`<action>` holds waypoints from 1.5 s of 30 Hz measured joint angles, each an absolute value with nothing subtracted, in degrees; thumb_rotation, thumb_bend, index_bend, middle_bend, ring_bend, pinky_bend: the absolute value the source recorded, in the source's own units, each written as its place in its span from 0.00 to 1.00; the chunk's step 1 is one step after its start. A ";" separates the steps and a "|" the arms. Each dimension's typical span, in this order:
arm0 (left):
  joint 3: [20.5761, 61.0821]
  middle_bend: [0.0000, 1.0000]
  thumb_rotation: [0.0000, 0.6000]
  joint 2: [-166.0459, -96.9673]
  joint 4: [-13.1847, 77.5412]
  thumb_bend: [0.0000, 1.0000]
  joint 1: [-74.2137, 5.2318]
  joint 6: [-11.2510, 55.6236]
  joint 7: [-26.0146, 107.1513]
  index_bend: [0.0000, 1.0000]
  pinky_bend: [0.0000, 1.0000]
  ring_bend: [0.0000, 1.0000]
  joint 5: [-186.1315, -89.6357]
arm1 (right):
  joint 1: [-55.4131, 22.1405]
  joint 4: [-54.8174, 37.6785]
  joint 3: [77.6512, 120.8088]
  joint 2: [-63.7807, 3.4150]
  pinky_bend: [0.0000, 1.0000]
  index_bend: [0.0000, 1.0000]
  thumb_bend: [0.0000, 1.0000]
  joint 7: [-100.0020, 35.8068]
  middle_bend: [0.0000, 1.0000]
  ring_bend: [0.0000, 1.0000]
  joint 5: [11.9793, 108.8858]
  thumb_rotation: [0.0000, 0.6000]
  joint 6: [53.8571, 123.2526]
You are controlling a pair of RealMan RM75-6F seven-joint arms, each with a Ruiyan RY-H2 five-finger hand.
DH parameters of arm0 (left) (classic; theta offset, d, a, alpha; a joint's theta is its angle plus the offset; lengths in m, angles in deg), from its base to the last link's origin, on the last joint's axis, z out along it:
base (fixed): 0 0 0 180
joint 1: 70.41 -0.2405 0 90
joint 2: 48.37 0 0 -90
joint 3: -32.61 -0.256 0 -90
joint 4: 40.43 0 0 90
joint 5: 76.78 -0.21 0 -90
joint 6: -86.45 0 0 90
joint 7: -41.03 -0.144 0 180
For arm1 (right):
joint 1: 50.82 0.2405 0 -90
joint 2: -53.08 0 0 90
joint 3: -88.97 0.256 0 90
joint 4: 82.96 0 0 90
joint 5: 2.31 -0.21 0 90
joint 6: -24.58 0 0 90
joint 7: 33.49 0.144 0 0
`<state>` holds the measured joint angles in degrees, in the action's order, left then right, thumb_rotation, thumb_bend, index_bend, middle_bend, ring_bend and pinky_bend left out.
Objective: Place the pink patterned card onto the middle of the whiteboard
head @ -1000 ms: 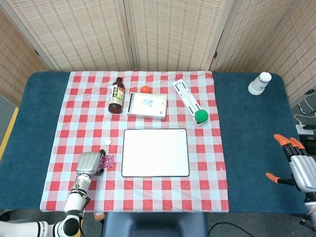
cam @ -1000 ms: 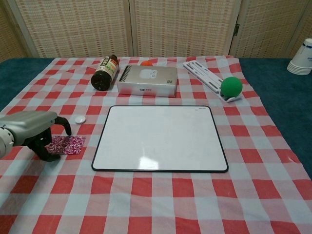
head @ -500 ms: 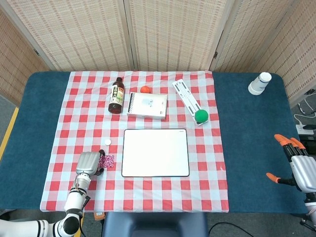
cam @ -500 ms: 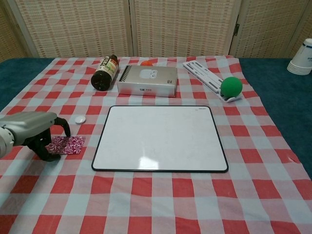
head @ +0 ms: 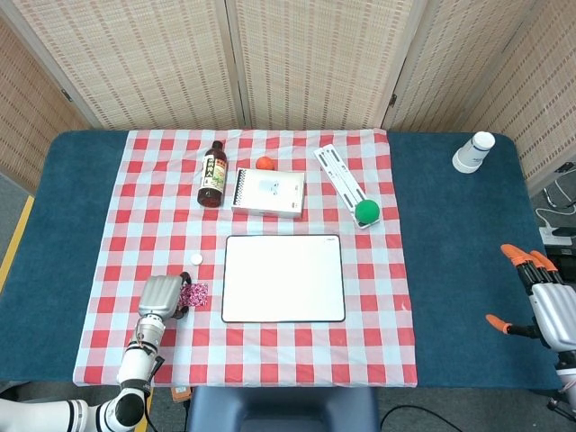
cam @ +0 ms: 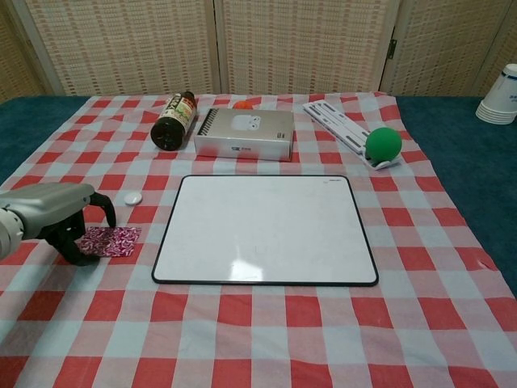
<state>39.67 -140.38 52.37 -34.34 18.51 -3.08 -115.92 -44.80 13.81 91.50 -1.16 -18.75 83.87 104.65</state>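
A dark bottle (cam: 173, 121) lies beside a silver box (cam: 245, 134), with a green ball (cam: 383, 144) and stacked cups (head: 472, 152) further right.

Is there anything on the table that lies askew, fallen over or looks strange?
The brown bottle lies on its side on the checked cloth instead of standing, left of the silver box. The white ruler lies at a slant, with a green ball at its near end. Nothing looks spilled or damaged.

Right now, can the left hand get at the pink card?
Probably yes. The left hand is already over the pink card's near end, fingers arched down around it, with nothing between them. The whiteboard lies just beside, its surface bare.
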 measured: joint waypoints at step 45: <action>54.38 0.96 1.00 -160.19 42.01 0.28 -14.41 13.54 -14.17 0.34 1.00 0.99 -105.28 | -44.40 12.43 91.44 0.13 0.07 0.05 0.00 -15.51 0.08 0.00 83.49 1.00 103.07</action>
